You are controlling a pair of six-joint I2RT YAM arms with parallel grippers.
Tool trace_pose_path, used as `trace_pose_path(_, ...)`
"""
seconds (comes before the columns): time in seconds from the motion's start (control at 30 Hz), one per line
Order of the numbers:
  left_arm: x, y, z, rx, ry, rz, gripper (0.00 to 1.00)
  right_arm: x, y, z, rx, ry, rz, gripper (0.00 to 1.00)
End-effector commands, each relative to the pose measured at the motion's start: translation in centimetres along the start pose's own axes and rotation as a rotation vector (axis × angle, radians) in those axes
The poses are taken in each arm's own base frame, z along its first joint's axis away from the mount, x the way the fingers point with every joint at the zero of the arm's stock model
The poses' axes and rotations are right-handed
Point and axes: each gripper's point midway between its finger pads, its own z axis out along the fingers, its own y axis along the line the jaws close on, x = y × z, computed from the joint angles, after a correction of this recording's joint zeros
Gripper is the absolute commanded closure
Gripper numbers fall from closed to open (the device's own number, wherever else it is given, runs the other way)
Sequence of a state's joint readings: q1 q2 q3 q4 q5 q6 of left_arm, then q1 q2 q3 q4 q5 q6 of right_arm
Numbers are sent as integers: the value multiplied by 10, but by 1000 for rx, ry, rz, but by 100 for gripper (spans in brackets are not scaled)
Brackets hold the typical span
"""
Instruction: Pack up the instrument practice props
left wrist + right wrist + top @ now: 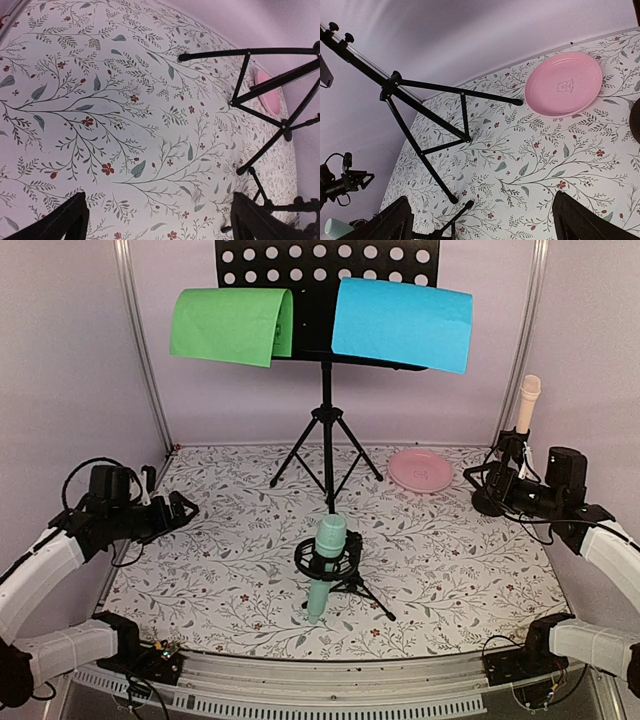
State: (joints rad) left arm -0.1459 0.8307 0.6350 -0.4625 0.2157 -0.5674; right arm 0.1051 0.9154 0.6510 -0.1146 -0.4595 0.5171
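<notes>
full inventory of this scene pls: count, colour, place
rack: 1, black, back centre, on tripod legs
green sheet: 1, green, rack left
blue sheet: 1, blue, rack right
mint mic: 1, mint, front centre, in a support
pink mic: 1, pale pink, far right, upright
supports: 2, black, front centre and far right
plate: 1, pink, back right
table: 1, floral
left gripper: 1, black, left, open
right gripper: 1, black, right, open

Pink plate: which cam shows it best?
Right wrist: the pink plate is whole, large and unobstructed, its centre print visible. Top external shows the plate whole but small, back right. Left wrist catches only a foreshortened sliver of it behind the tripod legs.
</notes>
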Motion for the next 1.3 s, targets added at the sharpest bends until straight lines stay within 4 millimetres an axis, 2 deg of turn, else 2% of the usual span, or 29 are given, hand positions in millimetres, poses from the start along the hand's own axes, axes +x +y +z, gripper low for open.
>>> trace_pose_path(0.0, 19, -25, 6, 46, 61, 89, 1, 18, 35, -9, -184, 60, -146, 1)
trace_pose_path(0.1, 31, -45, 8, 104, 102, 123, 1, 37, 43, -5, -217, 134, -214, 1)
trace_pose_path(0.17, 29, -48, 7, 61, 111, 179, 1, 55, 52, -2, -250, 170, -310, 1)
trace_pose_path(0.3, 32, -44, 9, -20, 163, 288, 1, 75, 65, 6, -314, 208, -399, 1)
trace_pose_path(0.47, 51, -30, 15, -70, 209, 305, 1, 90, 83, 11, -391, 191, -499, 1)
trace_pose_path(0.6, 48, -31, 14, -71, 176, 323, 1, 105, 82, 9, -428, 181, -636, 1)
trace_pose_path(0.8, 43, -34, 11, -51, 135, 329, 1, 137, 95, 5, -582, 190, -833, 1)
trace_pose_path(0.93, 44, -35, 12, -49, 141, 322, 1, 149, 101, 19, -610, 247, -855, 1)
trace_pose_path(1.23, 33, -37, 3, -59, 97, 306, 1, 186, 138, 51, -715, 235, -889, 0)
trace_pose_path(1.27, 32, -37, 2, -58, 88, 304, 1, 192, 143, 54, -730, 246, -889, 3)
